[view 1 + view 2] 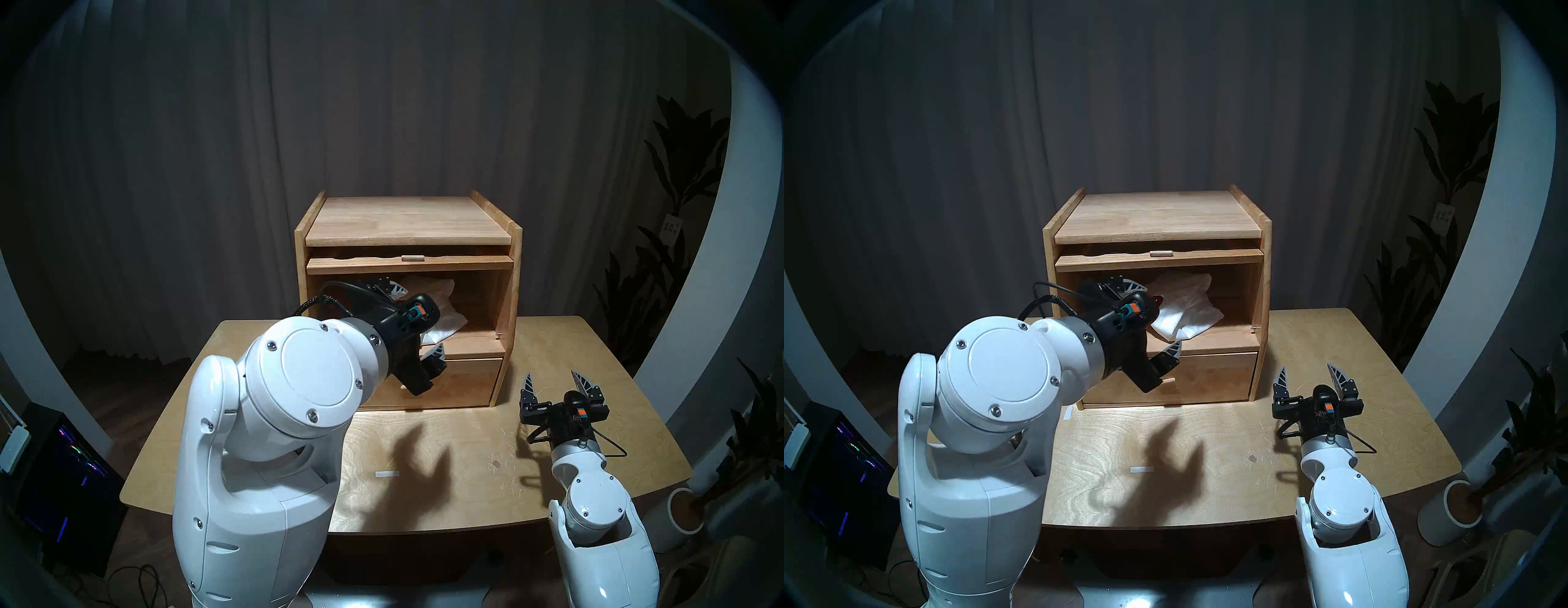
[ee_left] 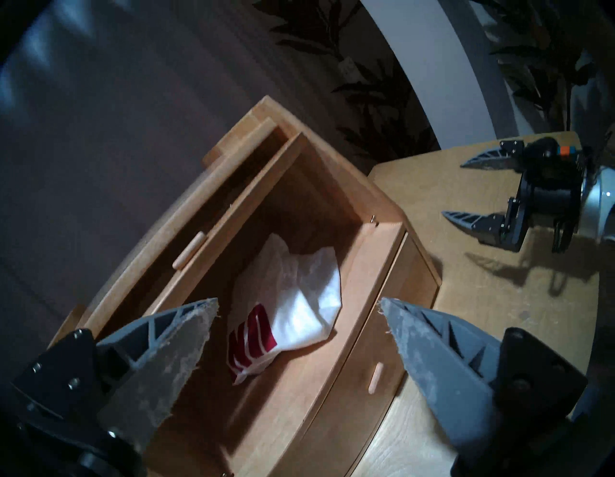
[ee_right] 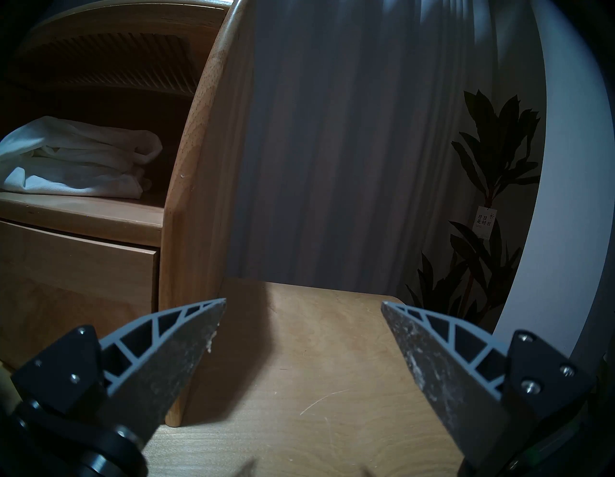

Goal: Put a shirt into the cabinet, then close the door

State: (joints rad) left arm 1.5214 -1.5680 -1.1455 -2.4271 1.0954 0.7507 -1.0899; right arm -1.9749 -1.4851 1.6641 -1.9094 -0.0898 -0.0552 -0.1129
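Note:
The white shirt point(image 1: 445, 314) with dark-red letters lies crumpled inside the upper compartment of the light wooden cabinet point(image 1: 407, 216). It also shows in the left wrist view point(image 2: 299, 293) and the right wrist view point(image 3: 76, 160). The door point(image 1: 382, 265) lies flat in the slot under the cabinet top, its peg knob point(image 2: 189, 251) facing out. My left gripper point(image 1: 424, 318) is open and empty at the compartment's mouth, just in front of the shirt. My right gripper point(image 1: 550, 375) is open and empty over the table, right of the cabinet.
The cabinet stands on a wooden table point(image 1: 572, 339). Its bottom drawer point(image 1: 458, 382) is shut. A white tape mark point(image 1: 387, 474) is on the table front. Potted plants point(image 1: 679, 170) stand to the right, and a dark computer case point(image 1: 63, 475) sits on the floor to the left.

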